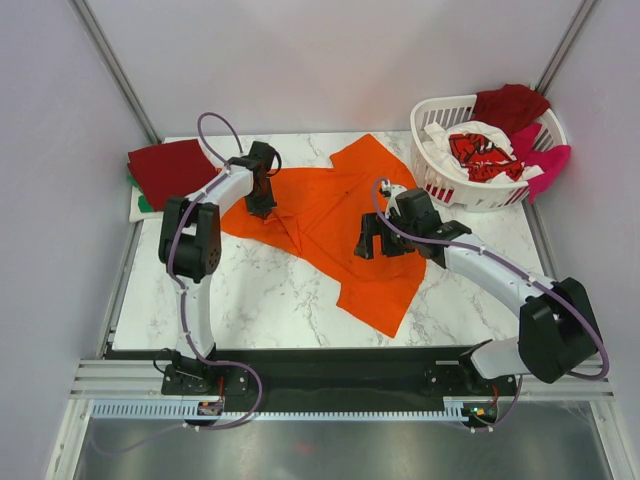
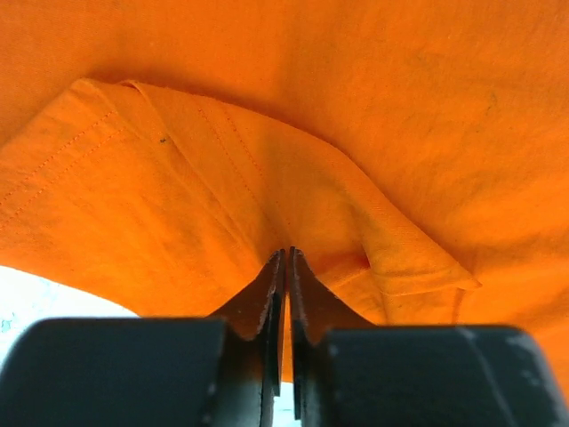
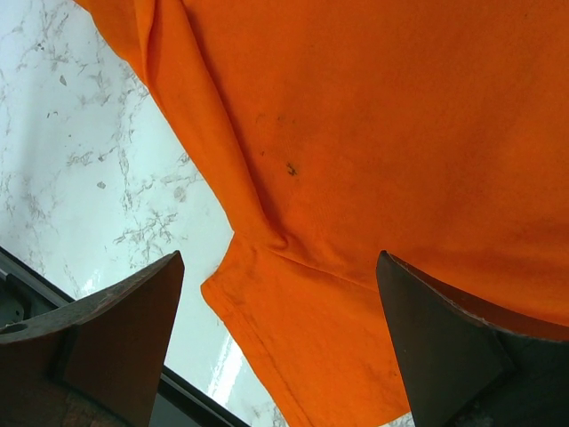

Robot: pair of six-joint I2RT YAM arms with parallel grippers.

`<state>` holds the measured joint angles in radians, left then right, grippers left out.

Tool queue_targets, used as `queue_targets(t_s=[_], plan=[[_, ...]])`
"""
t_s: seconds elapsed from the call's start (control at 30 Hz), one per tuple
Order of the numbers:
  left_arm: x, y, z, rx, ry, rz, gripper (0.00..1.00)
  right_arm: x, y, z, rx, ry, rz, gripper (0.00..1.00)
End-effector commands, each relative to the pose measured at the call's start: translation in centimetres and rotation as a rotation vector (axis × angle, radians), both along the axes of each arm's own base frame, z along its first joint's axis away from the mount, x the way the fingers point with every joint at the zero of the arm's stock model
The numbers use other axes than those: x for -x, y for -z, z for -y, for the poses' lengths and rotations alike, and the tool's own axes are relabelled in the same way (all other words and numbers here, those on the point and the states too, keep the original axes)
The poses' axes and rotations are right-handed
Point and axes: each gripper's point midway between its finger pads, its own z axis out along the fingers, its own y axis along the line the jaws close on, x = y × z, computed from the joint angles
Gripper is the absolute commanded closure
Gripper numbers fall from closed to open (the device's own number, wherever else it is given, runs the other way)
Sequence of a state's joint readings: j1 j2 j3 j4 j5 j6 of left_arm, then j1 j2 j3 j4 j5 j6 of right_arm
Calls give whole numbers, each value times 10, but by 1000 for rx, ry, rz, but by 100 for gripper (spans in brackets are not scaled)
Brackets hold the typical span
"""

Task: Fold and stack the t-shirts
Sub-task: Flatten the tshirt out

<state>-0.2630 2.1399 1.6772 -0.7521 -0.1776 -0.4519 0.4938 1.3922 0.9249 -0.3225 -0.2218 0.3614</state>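
Note:
A bright orange t-shirt (image 1: 340, 215) lies spread across the middle of the marble table (image 1: 250, 290). My left gripper (image 1: 261, 208) is at its left edge, shut on a fold of the orange cloth (image 2: 400, 107); the jaws (image 2: 287, 256) pinch a raised ridge. My right gripper (image 1: 372, 243) hovers open and empty over the shirt's right half, with a sleeve of the orange shirt (image 3: 293, 329) between the wide-apart fingers (image 3: 142, 311). A dark red shirt (image 1: 168, 170) lies folded at the back left on a green-and-white one (image 1: 140, 205).
A white slatted basket (image 1: 440, 185) stands at the back right. It holds a white shirt with red print (image 1: 480, 152), a dark red one (image 1: 510, 103) and a magenta one (image 1: 548, 160) hanging over its rim. Grey walls close in on three sides.

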Motion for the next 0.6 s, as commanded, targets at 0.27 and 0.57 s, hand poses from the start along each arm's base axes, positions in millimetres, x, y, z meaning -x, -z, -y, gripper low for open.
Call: queue_targets(t_s=[0.27, 0.57], plan=[[-14, -51, -1, 30, 0, 135, 81, -8, -1, -1, 10, -4, 36, 2], [3, -49, -3, 46, -16, 120, 36, -8, -4, -2, 5, -7, 43, 2]])
